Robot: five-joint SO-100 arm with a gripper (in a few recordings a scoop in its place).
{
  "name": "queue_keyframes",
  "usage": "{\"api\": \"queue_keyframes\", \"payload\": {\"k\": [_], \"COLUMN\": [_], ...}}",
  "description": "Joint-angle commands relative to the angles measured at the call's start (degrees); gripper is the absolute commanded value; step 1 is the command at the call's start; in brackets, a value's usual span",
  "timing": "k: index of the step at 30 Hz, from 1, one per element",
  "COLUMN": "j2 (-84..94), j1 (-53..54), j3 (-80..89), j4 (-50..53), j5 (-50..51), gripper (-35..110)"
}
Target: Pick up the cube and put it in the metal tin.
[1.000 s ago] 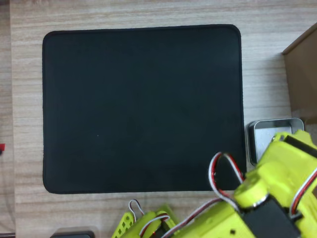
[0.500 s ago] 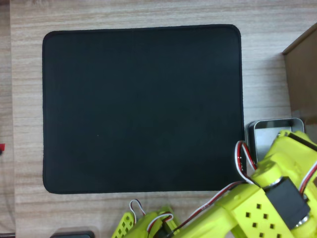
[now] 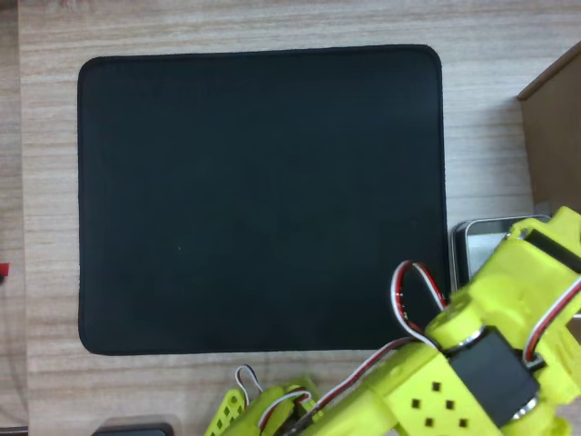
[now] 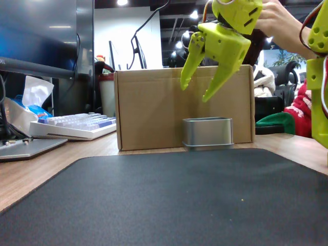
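The shiny metal tin (image 4: 207, 132) stands on the wooden table just past the black mat's far edge in the fixed view. In the overhead view only the tin's left part (image 3: 474, 243) shows, and my yellow-green arm (image 3: 508, 318) covers the rest. My gripper (image 4: 195, 93) hangs in the air above the tin, pointing down, open, with nothing between its fingers. The sky-blue cube is out of sight; the tin's wall and the arm hide the tin's inside.
A black mat (image 3: 254, 200) covers most of the table. A cardboard box (image 4: 154, 107) stands right behind the tin, and its corner (image 3: 554, 136) shows at the overhead view's right edge. A keyboard (image 4: 72, 126) and clutter lie at the fixed view's left.
The arm has shifted over the tin, first toward the right edge of the overhead view, then back left. It hides more of the tin now.
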Motion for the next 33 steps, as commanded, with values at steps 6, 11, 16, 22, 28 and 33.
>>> {"api": "queue_keyframes", "payload": {"k": [6, 11, 16, 22, 28, 33], "j2": [10.2, 16.87, 24.08, 31.11, 38.67, 47.37], "j1": [-5.27, -9.84, -15.64, -23.03, -29.18, -36.91], "j3": [-0.97, 1.49, 6.33, 11.25, 18.54, 29.71], "j4": [2.2, -2.37, -8.26, -8.26, -8.26, -11.78], "j5": [6.06, 11.95, 16.61, 16.7, 16.61, 17.58], "gripper": [20, 18, 18, 4, 0, 0]}}
